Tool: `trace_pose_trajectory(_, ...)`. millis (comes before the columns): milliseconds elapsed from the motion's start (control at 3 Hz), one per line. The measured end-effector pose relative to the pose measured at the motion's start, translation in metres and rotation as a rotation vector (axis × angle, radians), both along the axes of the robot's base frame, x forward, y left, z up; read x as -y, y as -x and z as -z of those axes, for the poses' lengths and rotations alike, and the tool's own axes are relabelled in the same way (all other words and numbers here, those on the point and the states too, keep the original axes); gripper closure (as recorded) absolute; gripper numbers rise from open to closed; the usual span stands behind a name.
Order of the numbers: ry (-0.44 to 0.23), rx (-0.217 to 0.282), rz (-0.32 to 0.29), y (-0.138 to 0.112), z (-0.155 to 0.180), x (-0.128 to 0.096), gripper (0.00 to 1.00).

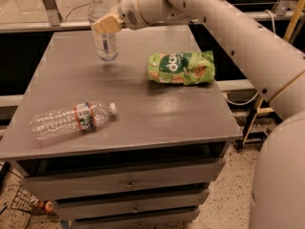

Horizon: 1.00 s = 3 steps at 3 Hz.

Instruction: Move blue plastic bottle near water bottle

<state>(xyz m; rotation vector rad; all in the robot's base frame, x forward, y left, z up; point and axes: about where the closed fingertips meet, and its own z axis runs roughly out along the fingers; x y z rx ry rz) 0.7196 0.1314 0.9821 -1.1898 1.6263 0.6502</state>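
Observation:
The blue plastic bottle (104, 42) stands upright at the far left of the grey table (157, 113), with its white cap at the top and its base at or just above the tabletop. My gripper (106, 24) is at the bottle's upper body, shut on it, and one tan finger (107, 24) crosses in front of it. The water bottle (71, 120) is ribbed with a red, green and white label. It lies on its side near the front left edge, cap pointing right, well apart from the gripper.
A green snack bag (181, 68) lies on the right half of the table. Drawers (128, 185) sit under the tabletop. A metal frame and dark shelving stand behind the table. My arm reaches in from the upper right.

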Motion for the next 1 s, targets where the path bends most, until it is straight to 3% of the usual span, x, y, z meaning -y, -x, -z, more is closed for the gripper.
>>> trace_pose_trajectory(333, 0.02, 0.001, -0.143, 0.045, 0.0, 0.012, 1.0)
trace_pose_trajectory(667, 0.089, -0.015, -0.253, 0.088, 0.016, 0.021, 1.0)
trace_pose_trajectory(1000, 0.12, -0.008, -0.341, 0.115, 0.028, 0.022, 1.0)
